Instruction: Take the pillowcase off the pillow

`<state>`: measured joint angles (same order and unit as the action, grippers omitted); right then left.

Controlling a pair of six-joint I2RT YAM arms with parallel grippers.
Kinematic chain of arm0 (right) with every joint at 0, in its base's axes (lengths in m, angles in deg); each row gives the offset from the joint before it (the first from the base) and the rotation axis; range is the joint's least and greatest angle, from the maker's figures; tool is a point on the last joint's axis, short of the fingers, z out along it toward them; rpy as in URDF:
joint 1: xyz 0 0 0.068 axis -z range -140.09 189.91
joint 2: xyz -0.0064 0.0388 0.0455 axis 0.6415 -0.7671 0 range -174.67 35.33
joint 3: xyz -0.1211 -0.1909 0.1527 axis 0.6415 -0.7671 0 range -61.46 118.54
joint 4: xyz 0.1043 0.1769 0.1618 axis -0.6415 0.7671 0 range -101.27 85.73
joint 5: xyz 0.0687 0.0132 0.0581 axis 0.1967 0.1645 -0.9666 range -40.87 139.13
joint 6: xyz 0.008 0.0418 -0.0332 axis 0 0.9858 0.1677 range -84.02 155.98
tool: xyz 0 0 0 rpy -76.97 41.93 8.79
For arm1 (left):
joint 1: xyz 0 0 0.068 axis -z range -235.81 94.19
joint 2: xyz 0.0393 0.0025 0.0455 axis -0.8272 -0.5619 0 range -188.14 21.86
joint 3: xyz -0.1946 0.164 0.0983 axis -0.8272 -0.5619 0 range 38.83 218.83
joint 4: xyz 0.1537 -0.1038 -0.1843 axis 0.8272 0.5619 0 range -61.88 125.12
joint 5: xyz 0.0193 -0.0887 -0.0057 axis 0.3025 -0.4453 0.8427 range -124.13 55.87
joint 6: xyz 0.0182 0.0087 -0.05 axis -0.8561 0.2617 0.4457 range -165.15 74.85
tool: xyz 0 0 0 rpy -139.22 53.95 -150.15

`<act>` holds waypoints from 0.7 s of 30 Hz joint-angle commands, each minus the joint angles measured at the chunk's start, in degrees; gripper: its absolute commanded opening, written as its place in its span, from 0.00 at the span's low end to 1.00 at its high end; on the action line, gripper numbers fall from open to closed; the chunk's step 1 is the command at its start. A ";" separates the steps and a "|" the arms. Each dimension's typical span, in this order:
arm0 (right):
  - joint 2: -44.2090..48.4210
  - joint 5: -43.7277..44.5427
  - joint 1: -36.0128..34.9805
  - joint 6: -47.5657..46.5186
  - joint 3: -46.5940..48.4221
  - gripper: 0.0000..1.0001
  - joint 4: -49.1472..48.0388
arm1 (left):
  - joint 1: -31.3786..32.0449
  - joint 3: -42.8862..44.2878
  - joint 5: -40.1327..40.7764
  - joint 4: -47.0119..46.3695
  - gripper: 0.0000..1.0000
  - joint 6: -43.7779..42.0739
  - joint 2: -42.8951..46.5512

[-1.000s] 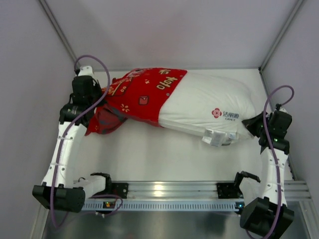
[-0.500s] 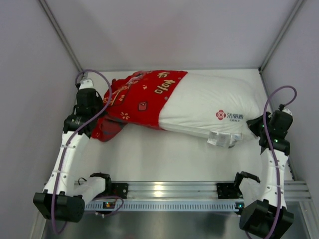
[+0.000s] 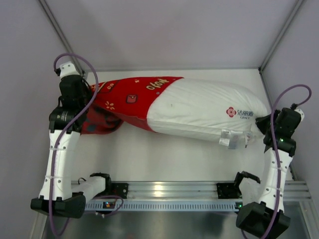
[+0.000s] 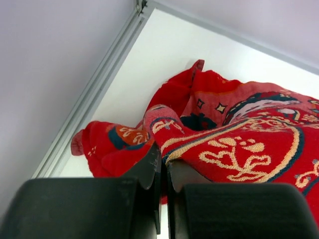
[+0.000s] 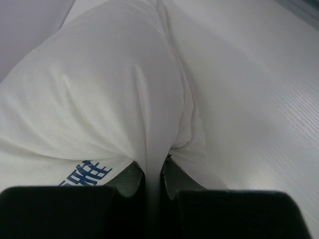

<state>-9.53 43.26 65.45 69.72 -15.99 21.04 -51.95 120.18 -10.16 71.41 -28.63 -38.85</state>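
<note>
The white pillow [image 3: 199,109] lies across the back of the table, its logo [image 3: 238,112] and sewn label [image 3: 227,138] near its right end. The red printed pillowcase [image 3: 124,99] covers only its left end and trails loose to the left. My left gripper [image 3: 84,92] is shut on a fold of the pillowcase, seen close in the left wrist view [image 4: 163,154] with bunched red fabric [image 4: 239,139] beyond. My right gripper [image 3: 263,124] is shut on the pillow's right corner; the right wrist view [image 5: 153,167] shows white pillow fabric [image 5: 99,99] pinched between the fingers.
Grey enclosure walls stand close on the left [image 3: 25,74] and right [image 3: 304,74]. A metal frame post [image 4: 94,94] runs along the table's left edge. The aluminium rail [image 3: 164,191] with both arm bases lies at the near edge.
My left gripper has pulled the pillowcase left and back while my right gripper has drawn the pillow right. More white pillow shows, and the red cover is stretched thinner.
</note>
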 commanded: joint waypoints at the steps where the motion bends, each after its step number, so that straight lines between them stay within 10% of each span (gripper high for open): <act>1: -0.66 10.28 4.78 0.89 4.62 0.00 -6.74 | -3.42 5.40 7.16 -6.02 0.00 0.36 -1.25; 21: -4.88 7.02 12.87 3.18 7.96 0.00 -6.48 | -16.25 10.07 -6.38 -3.91 0.00 6.87 -8.46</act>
<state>-14.84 40.01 74.39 72.01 -13.37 23.84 -65.42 127.76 -20.52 77.57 -22.71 -47.81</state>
